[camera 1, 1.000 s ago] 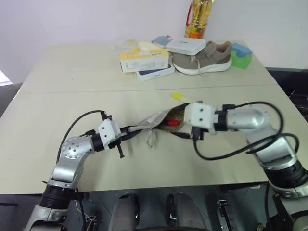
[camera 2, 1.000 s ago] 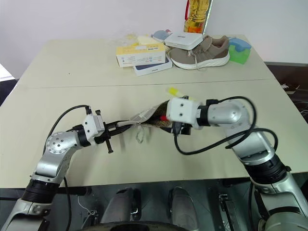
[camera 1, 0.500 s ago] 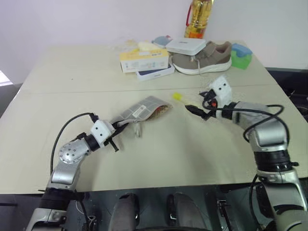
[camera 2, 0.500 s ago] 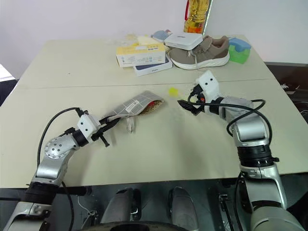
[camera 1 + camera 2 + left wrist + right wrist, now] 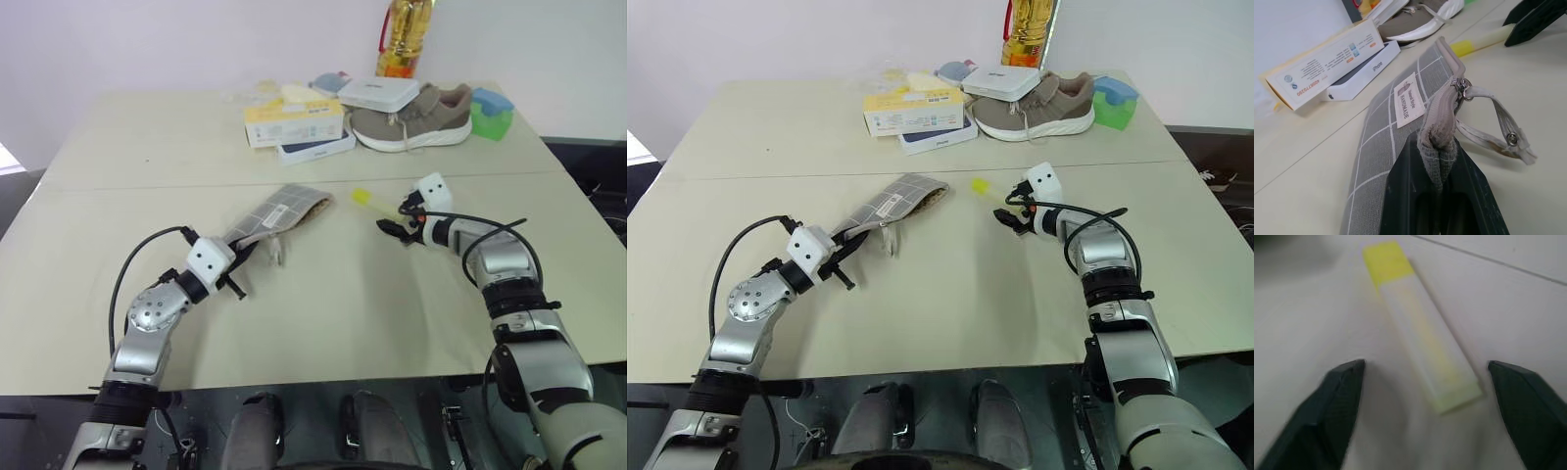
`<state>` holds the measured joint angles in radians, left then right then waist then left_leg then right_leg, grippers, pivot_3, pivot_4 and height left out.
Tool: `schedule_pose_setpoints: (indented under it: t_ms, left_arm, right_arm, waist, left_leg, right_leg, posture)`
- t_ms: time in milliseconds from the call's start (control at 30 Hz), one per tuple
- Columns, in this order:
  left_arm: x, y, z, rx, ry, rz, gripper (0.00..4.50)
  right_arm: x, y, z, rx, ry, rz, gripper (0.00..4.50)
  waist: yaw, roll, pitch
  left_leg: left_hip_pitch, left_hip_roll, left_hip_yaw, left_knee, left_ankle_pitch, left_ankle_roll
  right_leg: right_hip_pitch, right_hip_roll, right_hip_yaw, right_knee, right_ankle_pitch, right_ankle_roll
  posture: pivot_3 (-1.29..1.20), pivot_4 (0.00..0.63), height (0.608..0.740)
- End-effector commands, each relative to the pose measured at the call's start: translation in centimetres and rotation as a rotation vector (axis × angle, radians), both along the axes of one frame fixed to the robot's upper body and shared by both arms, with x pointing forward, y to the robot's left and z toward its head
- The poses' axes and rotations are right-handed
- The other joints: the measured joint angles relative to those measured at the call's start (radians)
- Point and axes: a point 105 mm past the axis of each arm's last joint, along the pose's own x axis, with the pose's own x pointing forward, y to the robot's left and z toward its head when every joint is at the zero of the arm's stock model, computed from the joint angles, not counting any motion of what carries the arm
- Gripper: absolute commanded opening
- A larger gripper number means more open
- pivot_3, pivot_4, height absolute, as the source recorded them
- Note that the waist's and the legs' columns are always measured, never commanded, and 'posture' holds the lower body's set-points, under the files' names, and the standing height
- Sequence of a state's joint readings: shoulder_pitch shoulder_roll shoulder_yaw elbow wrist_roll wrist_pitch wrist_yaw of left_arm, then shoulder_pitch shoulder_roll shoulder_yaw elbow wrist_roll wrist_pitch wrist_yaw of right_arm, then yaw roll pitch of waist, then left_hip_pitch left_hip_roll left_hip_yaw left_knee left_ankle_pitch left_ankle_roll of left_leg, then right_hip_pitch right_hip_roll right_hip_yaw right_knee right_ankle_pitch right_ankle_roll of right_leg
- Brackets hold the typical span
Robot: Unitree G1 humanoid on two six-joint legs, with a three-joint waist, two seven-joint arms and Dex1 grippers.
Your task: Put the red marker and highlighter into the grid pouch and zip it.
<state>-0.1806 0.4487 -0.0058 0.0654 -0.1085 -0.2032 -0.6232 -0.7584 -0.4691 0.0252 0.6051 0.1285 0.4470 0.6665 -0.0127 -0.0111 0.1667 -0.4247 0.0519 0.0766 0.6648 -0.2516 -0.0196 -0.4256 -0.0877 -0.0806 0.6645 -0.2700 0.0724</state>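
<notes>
1. Left eye view, lower left of the frame: the left claw [image 5: 238,269] is clamped on the near end of the grid pouch [image 5: 279,211], which is held above the table [image 5: 147,166] towards centre frame. If that pinch slips, the pouch could slide when something is pushed in.
2. The red marker cannot be seen, so I judge it is probably inside the pouch.
3. Centre right: the highlighter [image 5: 375,204] lies on the table, apart from the pouch.
4. Right of it: the right claw [image 5: 395,228] has its fingers apart around the highlighter's near end. Closing so near the end could pivot or squirt it away.
</notes>
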Motion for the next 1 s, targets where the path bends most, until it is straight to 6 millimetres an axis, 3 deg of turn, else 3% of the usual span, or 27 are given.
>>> schedule_pose_setpoints:
  t_ms: [33,100,267,433,600,1000]
  left_arm:
    - [0.0,-0.2,1.3,-0.014,-0.040,0.003,0.00]
    - [0.0,-0.3,1.4,-0.020,-0.037,0.000,0.00]
    - [0.0,-0.5,2.0,-0.051,-0.041,-0.023,0.00]
    - [-0.3,-1.3,2.9,-0.127,-0.032,-0.097,0.00]
    - [-0.6,-2.4,3.1,-0.159,-0.015,-0.179,0.00]
    - [-0.4,-3.2,3.6,-0.167,-0.024,-0.203,0.00]
  right_arm:
    - [0.1,0.3,1.5,0.015,-0.052,0.020,1.96]
    - [0.0,0.4,1.9,0.007,-0.074,0.026,0.83]
    - [-2.0,-0.2,3.8,-0.129,-0.182,0.083,0.80]
    - [-7.0,0.4,7.5,-0.157,-0.280,0.264,0.80]
    - [-10.3,1.9,8.6,-0.147,-0.272,0.391,0.80]
    - [-10.4,2.2,7.3,-0.159,-0.211,0.398,0.80]
  waist:
    - [0.000,0.000,0.000]
    - [0.000,0.000,0.000]
    - [0.005,0.000,0.000]
    - [0.013,0.000,0.000]
    - [0.008,0.000,0.000]
    - [0.005,0.000,0.000]
  left_leg:
    - [0.000,0.000,0.000,0.000,0.000,0.000]
    - [0.000,0.000,0.000,0.000,0.000,0.000]
    - [0.000,0.000,0.000,0.000,0.000,0.000]
    - [-0.001,0.000,0.000,0.000,0.000,0.000]
    - [0.000,0.000,-0.001,0.000,0.000,0.000]
    - [0.000,0.000,-0.001,0.000,0.000,0.000]
  right_leg:
    - [0.000,0.000,0.000,0.000,0.000,0.000]
    - [0.000,0.000,0.000,0.000,0.000,0.000]
    - [0.000,-0.001,0.000,0.000,0.000,0.000]
    - [0.000,-0.001,0.000,-0.001,0.000,0.000]
    - [0.000,0.000,0.000,0.000,0.000,0.000]
    - [0.000,0.000,0.000,-0.001,0.000,0.000]
  posture:
    - [0.00,0.150,0.724]
    - [0.00,0.150,0.724]
    - [0.00,0.150,0.724]
    - [0.00,0.150,0.724]
    - [0.00,0.150,0.724]
    - [0.00,0.150,0.724]
